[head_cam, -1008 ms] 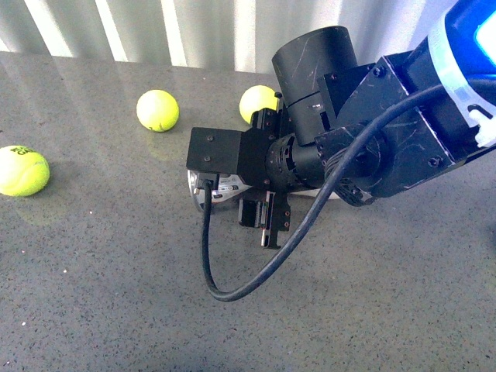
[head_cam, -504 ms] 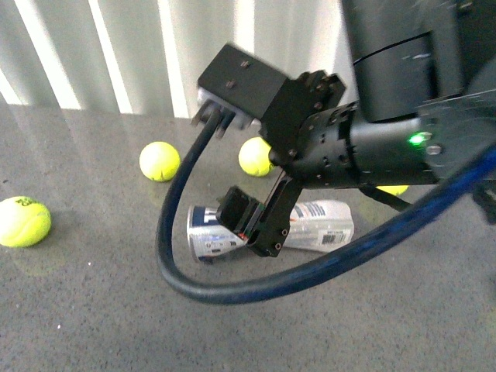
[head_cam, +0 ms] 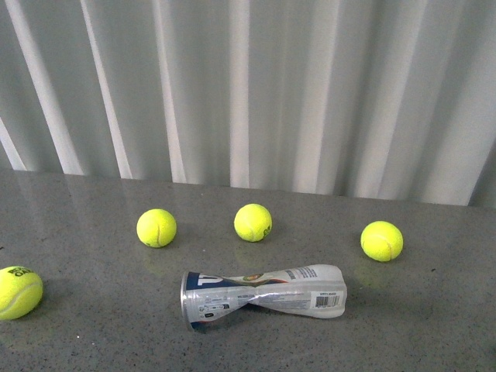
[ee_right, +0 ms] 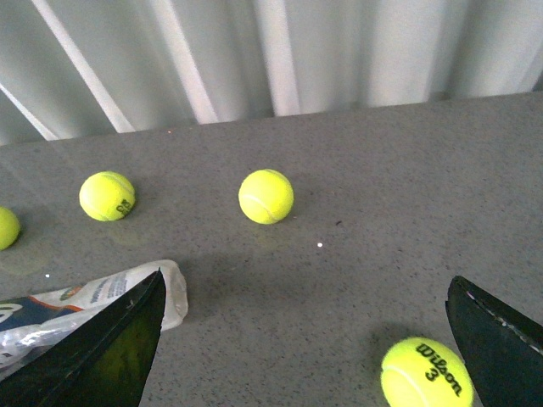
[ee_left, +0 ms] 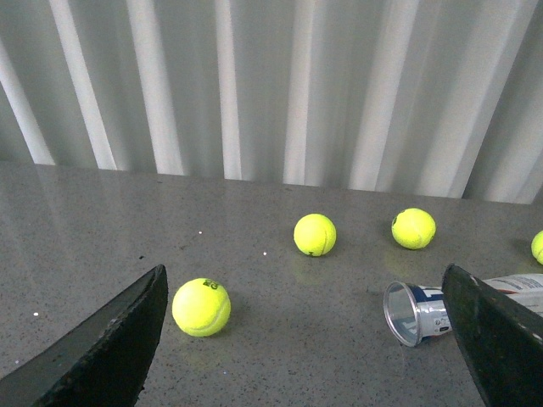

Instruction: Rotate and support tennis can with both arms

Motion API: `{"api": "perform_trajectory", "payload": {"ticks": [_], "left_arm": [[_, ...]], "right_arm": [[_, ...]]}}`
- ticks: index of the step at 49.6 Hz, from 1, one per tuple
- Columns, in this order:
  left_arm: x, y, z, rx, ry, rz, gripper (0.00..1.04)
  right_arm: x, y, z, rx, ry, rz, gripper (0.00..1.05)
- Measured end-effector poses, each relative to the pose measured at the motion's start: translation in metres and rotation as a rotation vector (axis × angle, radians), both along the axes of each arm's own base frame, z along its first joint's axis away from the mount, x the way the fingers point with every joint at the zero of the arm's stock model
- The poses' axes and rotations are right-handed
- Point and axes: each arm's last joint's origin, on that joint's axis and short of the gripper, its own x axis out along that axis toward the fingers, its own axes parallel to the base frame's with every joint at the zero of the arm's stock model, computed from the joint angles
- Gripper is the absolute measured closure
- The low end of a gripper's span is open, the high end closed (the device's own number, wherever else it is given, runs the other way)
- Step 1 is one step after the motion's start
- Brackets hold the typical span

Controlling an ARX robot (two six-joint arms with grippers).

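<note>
The tennis can [head_cam: 263, 298] lies on its side on the grey table, dented in the middle, its open metal-rimmed end to the left. Neither arm shows in the front view. In the left wrist view my left gripper [ee_left: 305, 356] is open, and the can's open mouth [ee_left: 416, 311] lies just inside one finger [ee_left: 501, 339], untouched. My right gripper [ee_right: 305, 356] is open too. The can's clear closed end [ee_right: 127, 288] lies beside one of its fingers [ee_right: 110, 356]. A Wilson ball [ee_right: 424, 375] rests near the other finger.
Tennis balls lie around the can: one [head_cam: 156, 228] behind it to the left, one [head_cam: 253, 222] behind the middle, one [head_cam: 382, 240] to the right, one [head_cam: 17, 292] at the far left. A white ribbed wall [head_cam: 248, 93] closes off the table's back.
The black arm that filled the front view a second ago has drawn out of that view. The can now lies uncovered in about the same spot.
</note>
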Motion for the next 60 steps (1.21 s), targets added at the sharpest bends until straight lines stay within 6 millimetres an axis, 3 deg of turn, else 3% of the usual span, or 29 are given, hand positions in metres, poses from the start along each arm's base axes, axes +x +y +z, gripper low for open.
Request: {"api": "perform_trajectory", "payload": {"ticks": [5,14,30,45,60], "left_arm": [[0.000,0.000,0.000,0.000,0.001,0.001,0.07],[0.000,0.000,0.000,0.000,0.000,0.002,0.07],[0.000,0.000,0.000,0.000,-0.001,0.002,0.07],[0.000,0.000,0.000,0.000,-0.001,0.002,0.07],[0.000,0.000,0.000,0.000,-0.001,0.002,0.07]], "right_arm": [[0.000,0.000,-0.007,-0.038,-0.100,0.010,0.15],[-0.020,-0.009,-0.011,-0.138,-0.346,0.034,0.43],[-0.050,-0.013,-0.024,-0.172,-0.350,0.023,1.02],[-0.071,-0.013,-0.039,-0.175,-0.344,0.025,1.01],[-0.084,-0.013,-0.034,-0.176,-0.363,0.023,1.01]]}}
